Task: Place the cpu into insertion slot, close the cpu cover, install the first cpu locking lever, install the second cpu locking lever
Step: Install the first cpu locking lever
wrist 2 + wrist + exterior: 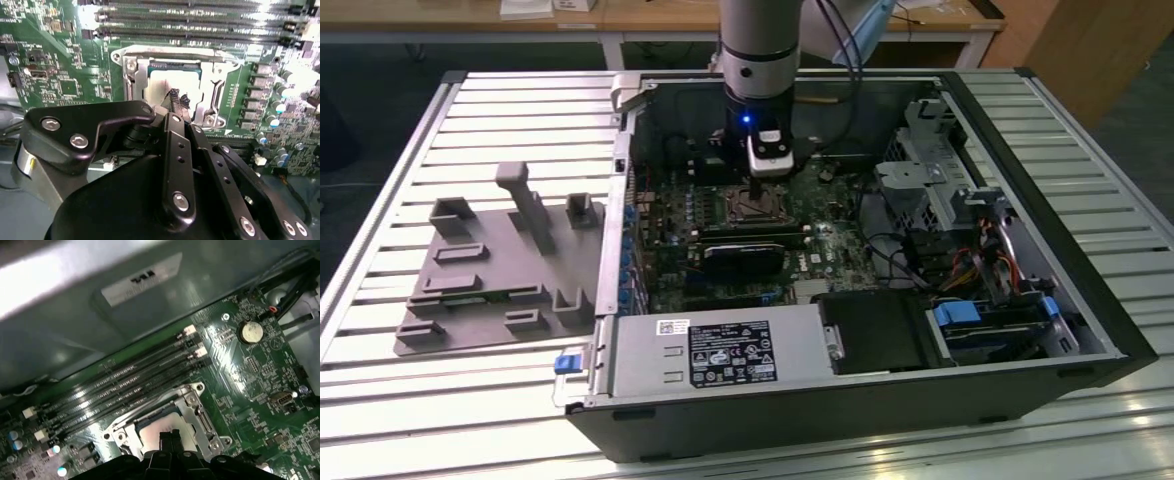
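Observation:
In both wrist views the cpu [167,82] [156,431] shows its dull silver top, lying in the insertion slot [150,64] on the green board. The cpu cover [175,51] [192,407], a thin silvery frame, lies flat around it, so the chip shows through its window. My gripper [178,99] [170,436] hovers just over the chip's near edge. Its black fingertips [173,95] are pressed together with nothing between them. In the exterior view the gripper [770,172] hangs inside the open computer case, right above the socket [755,206].
Long black memory slots [190,20] [125,385] run beside the socket. A black fan block [740,255] sits in front of it, then the power supply [707,355]. Drive bays and cables [961,240] fill the case's right. A grey fixture plate [494,270] lies on the slatted table.

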`<action>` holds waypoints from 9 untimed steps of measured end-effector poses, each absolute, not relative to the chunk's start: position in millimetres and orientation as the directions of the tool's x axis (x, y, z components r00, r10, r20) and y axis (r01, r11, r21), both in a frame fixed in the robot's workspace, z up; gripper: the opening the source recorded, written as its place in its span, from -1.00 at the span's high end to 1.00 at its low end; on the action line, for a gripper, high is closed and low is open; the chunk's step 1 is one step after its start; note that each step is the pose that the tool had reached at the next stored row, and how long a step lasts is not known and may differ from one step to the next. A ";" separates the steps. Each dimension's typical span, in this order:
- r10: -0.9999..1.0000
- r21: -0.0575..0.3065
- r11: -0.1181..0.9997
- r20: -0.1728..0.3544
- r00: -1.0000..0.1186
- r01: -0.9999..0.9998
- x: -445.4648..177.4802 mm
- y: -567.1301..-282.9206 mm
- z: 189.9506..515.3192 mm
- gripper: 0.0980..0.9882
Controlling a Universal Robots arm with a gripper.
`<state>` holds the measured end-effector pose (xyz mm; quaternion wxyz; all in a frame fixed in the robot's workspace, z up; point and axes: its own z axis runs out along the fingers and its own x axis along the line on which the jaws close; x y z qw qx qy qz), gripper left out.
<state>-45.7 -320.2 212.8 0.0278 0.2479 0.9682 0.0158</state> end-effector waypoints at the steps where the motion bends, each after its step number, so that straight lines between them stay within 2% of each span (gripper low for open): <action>1: 0.479 0.044 0.877 -0.046 -0.876 0.478 -45.7 -321.3 212.7 0.98; 9: 0.404 0.044 0.915 -0.046 -0.914 0.402 -45.8 -322.7 212.9 0.98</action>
